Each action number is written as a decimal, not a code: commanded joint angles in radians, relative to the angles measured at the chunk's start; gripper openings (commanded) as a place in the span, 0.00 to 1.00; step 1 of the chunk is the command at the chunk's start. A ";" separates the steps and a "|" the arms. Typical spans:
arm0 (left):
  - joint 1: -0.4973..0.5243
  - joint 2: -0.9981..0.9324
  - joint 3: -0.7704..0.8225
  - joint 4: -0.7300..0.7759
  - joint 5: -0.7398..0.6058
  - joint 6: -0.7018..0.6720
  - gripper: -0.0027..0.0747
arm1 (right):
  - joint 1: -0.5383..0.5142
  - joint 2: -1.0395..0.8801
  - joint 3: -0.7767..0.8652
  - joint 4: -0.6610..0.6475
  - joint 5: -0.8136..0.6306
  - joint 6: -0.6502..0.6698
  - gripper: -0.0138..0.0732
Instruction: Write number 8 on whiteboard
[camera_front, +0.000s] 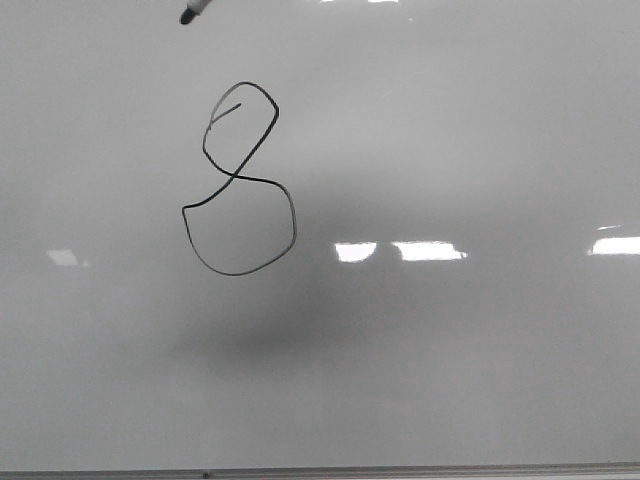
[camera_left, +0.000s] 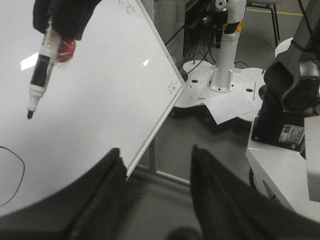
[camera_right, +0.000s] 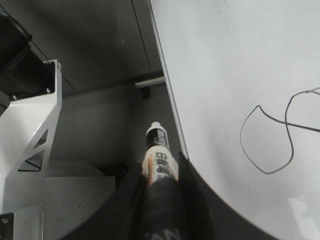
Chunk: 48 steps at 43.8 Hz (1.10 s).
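Note:
The number 8 (camera_front: 235, 178) is drawn in thin black line on the whiteboard (camera_front: 450, 130), left of centre, a small upper loop over a larger lower one. Its lower loop shows in the right wrist view (camera_right: 272, 172). My right gripper (camera_right: 160, 167) is shut on a white-and-black marker (camera_right: 159, 150). The marker's black tip (camera_front: 190, 13) sits at the top edge of the front view, above and left of the 8. In the left wrist view the marker (camera_left: 41, 70) hangs from the right gripper (camera_left: 57, 30) over the board (camera_left: 100, 100). My left gripper (camera_left: 156, 155) is open and empty beside the board's edge.
Bright glare patches (camera_front: 425, 250) lie on the board, and a grey edge strip (camera_front: 400, 470) runs along its bottom. Beyond the board's side edge stand a white pedestal base (camera_left: 222, 75), a black arm joint (camera_left: 292, 85) and a white metal frame (camera_right: 30, 130).

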 joint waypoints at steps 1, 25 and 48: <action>-0.005 0.080 -0.080 0.036 -0.015 -0.066 0.66 | 0.060 -0.056 -0.024 -0.005 0.112 0.010 0.09; -0.006 0.366 -0.278 0.190 0.162 -0.148 0.50 | 0.398 -0.098 -0.024 -0.076 0.076 0.053 0.09; -0.006 0.364 -0.278 0.079 0.165 -0.083 0.05 | 0.398 -0.087 -0.024 -0.077 0.049 0.058 0.26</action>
